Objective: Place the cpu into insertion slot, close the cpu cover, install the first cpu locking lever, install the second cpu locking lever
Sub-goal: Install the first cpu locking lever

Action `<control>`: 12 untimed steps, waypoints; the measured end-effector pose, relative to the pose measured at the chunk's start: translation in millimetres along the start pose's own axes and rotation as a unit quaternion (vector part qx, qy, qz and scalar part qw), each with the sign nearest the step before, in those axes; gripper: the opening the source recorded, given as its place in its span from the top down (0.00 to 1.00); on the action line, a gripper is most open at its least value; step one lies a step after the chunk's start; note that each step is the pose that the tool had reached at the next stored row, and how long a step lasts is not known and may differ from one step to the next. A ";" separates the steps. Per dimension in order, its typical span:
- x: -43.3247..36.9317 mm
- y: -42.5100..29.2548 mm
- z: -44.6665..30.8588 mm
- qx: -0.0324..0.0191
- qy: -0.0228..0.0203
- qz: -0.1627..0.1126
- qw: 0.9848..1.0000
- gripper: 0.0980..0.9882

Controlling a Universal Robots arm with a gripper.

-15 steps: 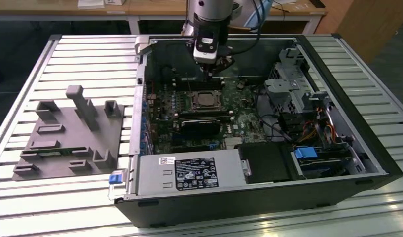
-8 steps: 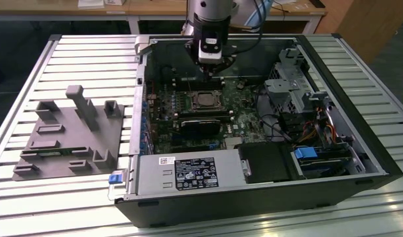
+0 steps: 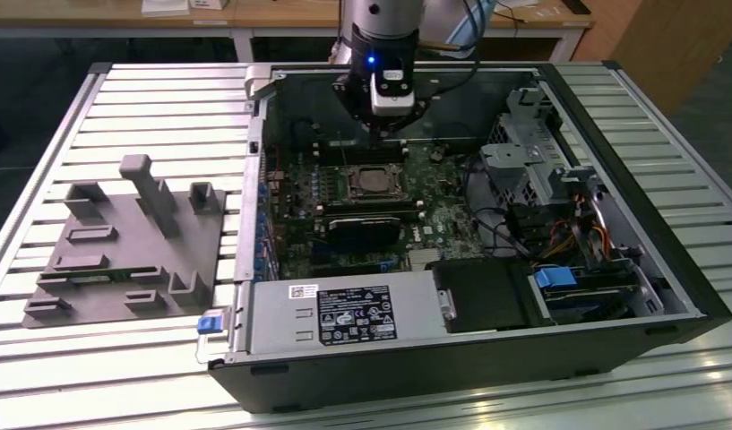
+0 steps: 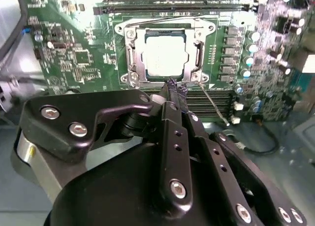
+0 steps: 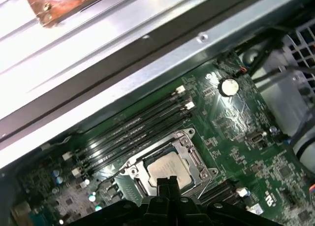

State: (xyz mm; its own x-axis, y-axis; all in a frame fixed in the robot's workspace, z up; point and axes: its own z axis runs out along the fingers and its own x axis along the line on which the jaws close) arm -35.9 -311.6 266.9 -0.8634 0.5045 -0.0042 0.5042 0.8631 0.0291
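One open computer case (image 3: 688, 287) holds the green motherboard (image 4: 74, 53). Near the board's middle, the cpu (image 4: 165, 56) lies in the insertion slot (image 4: 166, 26), with the cpu cover (image 4: 132, 58) framing it. The gripper (image 4: 171, 85), fingers pressed together, hovers just beside the slot's edge.

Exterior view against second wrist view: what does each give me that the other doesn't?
Exterior view: the grey moulded fixture tray beside the open black computer case, and the silver power supply box. Second wrist view: the thin wire lever angling off the silvery square cover frame. Both: the dull silver square cpu seated under that frame, and the black pincer, shut, by the frame's edge.
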 end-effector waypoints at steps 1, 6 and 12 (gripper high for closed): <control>0.0 0.0 0.0 0.000 0.000 -0.009 1.000 0.97; 0.0 -0.1 0.2 0.000 0.002 -0.053 0.999 0.97; 0.0 -0.1 0.6 -0.001 0.003 -0.103 0.995 0.97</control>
State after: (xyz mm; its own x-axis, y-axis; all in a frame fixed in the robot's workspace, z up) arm -35.9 -311.6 266.3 -0.9483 0.3172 -0.0050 0.3170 0.9480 0.0293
